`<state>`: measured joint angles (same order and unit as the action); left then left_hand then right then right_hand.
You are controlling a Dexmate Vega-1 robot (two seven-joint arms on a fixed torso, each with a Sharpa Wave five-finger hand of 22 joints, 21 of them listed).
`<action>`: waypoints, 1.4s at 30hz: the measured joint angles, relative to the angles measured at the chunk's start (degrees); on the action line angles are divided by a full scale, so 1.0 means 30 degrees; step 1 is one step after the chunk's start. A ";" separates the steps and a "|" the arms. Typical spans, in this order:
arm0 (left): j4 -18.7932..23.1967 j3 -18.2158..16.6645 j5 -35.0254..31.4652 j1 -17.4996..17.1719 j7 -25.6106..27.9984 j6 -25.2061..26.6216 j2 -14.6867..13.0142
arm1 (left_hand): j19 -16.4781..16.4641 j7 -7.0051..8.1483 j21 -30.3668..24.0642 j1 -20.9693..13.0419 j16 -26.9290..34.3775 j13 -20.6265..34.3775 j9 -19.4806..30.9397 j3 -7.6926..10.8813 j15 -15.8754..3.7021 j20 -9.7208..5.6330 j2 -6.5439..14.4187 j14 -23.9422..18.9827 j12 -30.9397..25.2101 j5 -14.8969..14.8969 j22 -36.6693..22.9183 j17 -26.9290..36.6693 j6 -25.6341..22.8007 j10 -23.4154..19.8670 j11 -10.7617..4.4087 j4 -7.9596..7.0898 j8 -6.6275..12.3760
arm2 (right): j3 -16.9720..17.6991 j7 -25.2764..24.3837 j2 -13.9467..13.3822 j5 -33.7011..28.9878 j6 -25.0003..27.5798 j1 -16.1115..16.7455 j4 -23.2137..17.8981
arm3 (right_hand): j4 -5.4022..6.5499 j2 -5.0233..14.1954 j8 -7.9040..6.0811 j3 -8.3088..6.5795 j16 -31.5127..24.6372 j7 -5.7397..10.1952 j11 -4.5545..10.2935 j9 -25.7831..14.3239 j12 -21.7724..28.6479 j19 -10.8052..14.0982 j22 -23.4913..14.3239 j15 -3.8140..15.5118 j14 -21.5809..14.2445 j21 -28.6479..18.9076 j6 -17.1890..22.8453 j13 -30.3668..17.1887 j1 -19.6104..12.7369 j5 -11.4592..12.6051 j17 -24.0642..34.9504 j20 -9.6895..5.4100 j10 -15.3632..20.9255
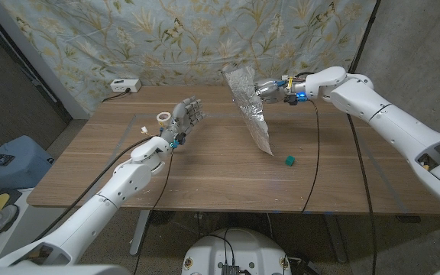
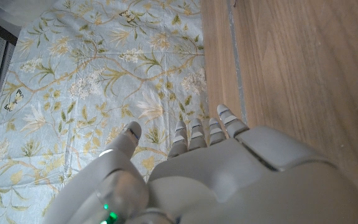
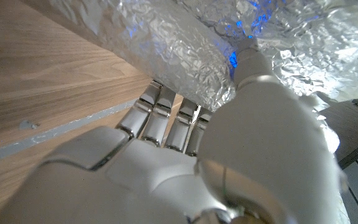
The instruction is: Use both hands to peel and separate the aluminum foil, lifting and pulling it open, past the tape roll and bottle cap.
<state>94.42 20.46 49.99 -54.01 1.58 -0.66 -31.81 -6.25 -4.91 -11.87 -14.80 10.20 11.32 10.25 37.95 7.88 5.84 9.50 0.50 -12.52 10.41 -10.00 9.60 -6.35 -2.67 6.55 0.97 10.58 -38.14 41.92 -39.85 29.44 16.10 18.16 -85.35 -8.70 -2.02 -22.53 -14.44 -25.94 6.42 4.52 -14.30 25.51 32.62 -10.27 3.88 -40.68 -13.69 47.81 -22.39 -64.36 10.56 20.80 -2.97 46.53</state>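
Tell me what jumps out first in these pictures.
The crinkled foil hangs over the table's far middle, gripped near its top by the right hand. The left hand stands open and empty beside the tape roll, and a small green cap sits right of the foil's lower tip.

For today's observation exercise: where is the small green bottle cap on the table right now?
In the head view the bottle cap sits on the wooden table on the robot's right side, just to the right of the lower tip of the aluminum foil held up by the right hand.
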 measured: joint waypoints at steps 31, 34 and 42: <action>0.0553 0.0136 0.1161 -0.0501 0.0204 -0.0152 0.0912 | -0.0413 -0.0207 0.0000 -0.0198 0.0000 0.0096 -0.0001 0.0018 0.0305 0.0271 -0.0201 -0.0583 -0.0168 0.0207 0.0001 0.0004 -0.0343 -0.0547 0.0409 0.0447 0.0095 | 0.0128 -0.3343 -0.0865 0.1137 0.5881 -0.0283 -0.1567 | -0.0021 0.0001 -0.0033 0.0125 0.0014 -0.0246 -0.0324 0.0029 0.0128 0.0720 0.0003 0.0204 -0.0884 -0.0260 0.0029 0.0163 0.0002 -0.0074 -0.0231 0.0240 0.0384; 0.0553 0.0136 0.1414 -0.0501 0.0301 -0.0021 0.0912 | -0.0413 -0.0207 0.0000 -0.0198 0.0000 0.0095 -0.0001 0.0018 0.0305 0.0272 -0.0201 -0.0583 -0.0168 0.0207 0.0000 0.0004 -0.0343 -0.0547 0.0409 0.0447 0.0095 | 0.0094 -0.3343 -0.0880 0.1137 0.5881 -0.0354 -0.1659 | -0.0021 0.0001 -0.0023 0.0124 0.0014 -0.0375 -0.0350 0.0027 0.0129 0.0720 0.0003 0.0211 -0.0893 -0.0260 0.0095 0.0162 0.0002 -0.0075 -0.0231 0.0240 0.0408; 0.1546 0.0136 0.1361 -0.0711 0.1609 0.0574 0.1087 | -0.0798 -0.0348 -0.0041 -0.0898 0.0146 0.0094 0.0000 0.0173 0.0658 0.0521 -0.0481 -0.1079 -0.0248 0.0451 0.0000 0.0051 -0.0476 -0.0869 0.0525 0.1365 0.0095 | 0.0027 -0.4899 -0.0855 0.1181 0.7567 -0.0518 -0.1794 | -0.0021 0.0002 0.0028 0.0124 0.0015 -0.0416 -0.0416 0.0011 0.0127 0.0890 0.0003 0.0241 -0.0930 -0.0260 0.0054 0.0159 0.0002 -0.0083 -0.0297 0.0205 0.0407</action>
<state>99.06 20.87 54.07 -56.15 6.41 1.06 -28.55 -8.64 -5.95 -11.99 -17.50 10.64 11.60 10.25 38.47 9.85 7.40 8.06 -2.74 -13.27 11.77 -10.00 9.75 -7.78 -5.28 8.12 5.06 10.86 -38.06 27.23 -42.42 32.98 38.80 16.60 -90.73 -8.76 -2.01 -22.45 -14.07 -25.89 5.17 3.27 -14.27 25.89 35.29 -10.26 4.60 -43.47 -14.47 47.98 -21.91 -64.35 10.31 19.91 -2.36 47.75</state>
